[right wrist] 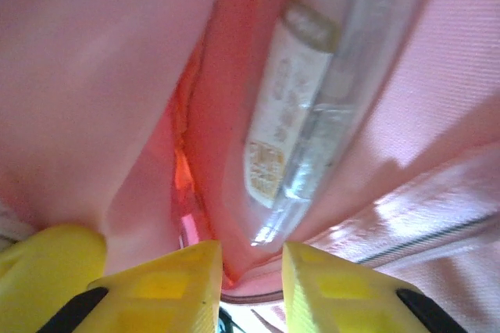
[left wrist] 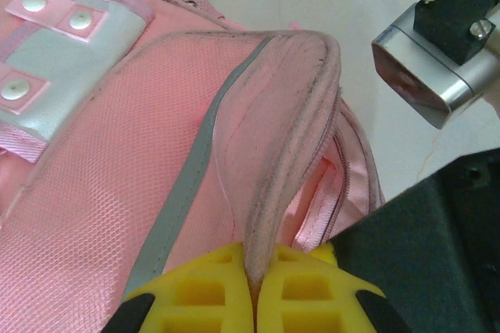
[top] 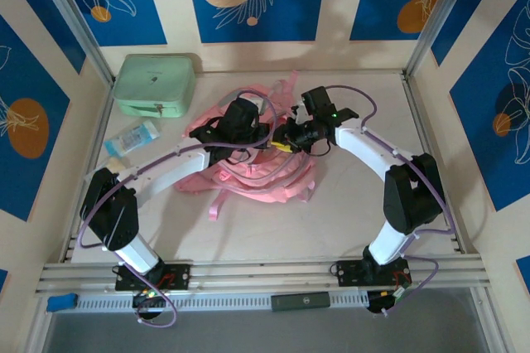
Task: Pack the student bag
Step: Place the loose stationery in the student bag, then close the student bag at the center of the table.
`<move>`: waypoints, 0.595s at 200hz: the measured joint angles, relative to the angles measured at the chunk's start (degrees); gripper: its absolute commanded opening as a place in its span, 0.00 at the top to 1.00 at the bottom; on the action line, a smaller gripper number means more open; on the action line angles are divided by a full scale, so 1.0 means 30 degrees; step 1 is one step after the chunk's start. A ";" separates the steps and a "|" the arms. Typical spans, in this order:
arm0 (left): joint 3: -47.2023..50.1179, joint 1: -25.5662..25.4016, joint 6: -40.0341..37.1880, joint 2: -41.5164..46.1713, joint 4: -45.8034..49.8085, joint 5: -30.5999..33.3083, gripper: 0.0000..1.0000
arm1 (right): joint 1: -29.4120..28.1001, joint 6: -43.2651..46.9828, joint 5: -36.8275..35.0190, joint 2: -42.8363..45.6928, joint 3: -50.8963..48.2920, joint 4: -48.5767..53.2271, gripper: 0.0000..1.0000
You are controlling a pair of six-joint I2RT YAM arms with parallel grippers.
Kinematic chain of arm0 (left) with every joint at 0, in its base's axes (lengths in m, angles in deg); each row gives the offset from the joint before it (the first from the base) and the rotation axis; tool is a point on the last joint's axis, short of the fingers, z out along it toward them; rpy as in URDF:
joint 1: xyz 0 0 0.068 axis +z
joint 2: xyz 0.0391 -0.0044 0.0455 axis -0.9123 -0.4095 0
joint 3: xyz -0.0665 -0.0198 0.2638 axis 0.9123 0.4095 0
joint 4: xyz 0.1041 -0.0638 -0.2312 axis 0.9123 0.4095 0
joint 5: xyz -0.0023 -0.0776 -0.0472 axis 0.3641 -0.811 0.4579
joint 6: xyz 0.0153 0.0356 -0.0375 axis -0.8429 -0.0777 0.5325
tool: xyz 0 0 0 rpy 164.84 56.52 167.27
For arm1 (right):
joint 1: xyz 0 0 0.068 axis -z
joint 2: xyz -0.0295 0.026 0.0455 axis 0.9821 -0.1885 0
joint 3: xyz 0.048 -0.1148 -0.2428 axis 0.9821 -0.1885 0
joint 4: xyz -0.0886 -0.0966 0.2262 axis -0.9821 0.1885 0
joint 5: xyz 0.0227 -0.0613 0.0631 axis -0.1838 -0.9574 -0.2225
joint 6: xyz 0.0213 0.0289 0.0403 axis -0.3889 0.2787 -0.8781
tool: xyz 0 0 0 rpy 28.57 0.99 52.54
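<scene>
Noted, upper left of my overhead view: mint green zip case (top: 154, 84); small blue-clear pouch (top: 132, 138) just below it on the pale table (top: 348, 220).

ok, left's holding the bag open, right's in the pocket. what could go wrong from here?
1. Left gripper pinches only the thin flap edge of the student bag; a slip would likely drop the opening onto the right gripper.
2. Lining crowds the right fingers; closing may catch fabric rather than the clear pack.
3. Loose straps lie near both arms and could snag.
</scene>
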 measured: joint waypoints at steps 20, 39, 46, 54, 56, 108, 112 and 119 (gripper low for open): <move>0.0066 0.0000 0.0015 0.0000 -0.0175 -0.0146 1.00 | 0.0299 -0.0182 -0.0452 -0.0029 0.0007 -0.0058 0.86; 0.0066 0.0000 0.0131 0.0000 -0.0219 -0.0248 1.00 | 0.0051 -0.0291 -0.1304 -0.0517 0.0197 -0.0168 0.90; 0.0066 0.0000 0.0146 0.0000 -0.0219 -0.0299 1.00 | -0.0168 -0.0372 -0.1552 -0.0838 0.0313 -0.0226 0.92; 0.0066 0.0000 0.0160 0.0000 -0.0219 -0.0357 1.00 | -0.0474 -0.0466 -0.1778 -0.1268 0.0437 -0.0364 0.94; 0.0066 0.0000 0.0168 0.0000 -0.0211 -0.0357 1.00 | -0.0539 -0.0466 -0.1778 -0.1355 0.0459 -0.0386 0.95; 0.0270 0.0066 0.0510 0.0000 -0.0452 -0.0459 1.00 | -0.1086 -0.1319 -0.1668 -0.1851 0.0168 -0.2426 0.95; 0.0277 0.0066 0.0517 0.0000 -0.0495 -0.0503 1.00 | -0.1020 -0.1319 -0.1581 -0.1712 0.0015 -0.2506 0.95; 0.0291 0.0066 0.0539 0.0000 -0.0539 -0.0583 1.00 | -0.0889 -0.1297 -0.1413 -0.1399 -0.0248 -0.2550 0.95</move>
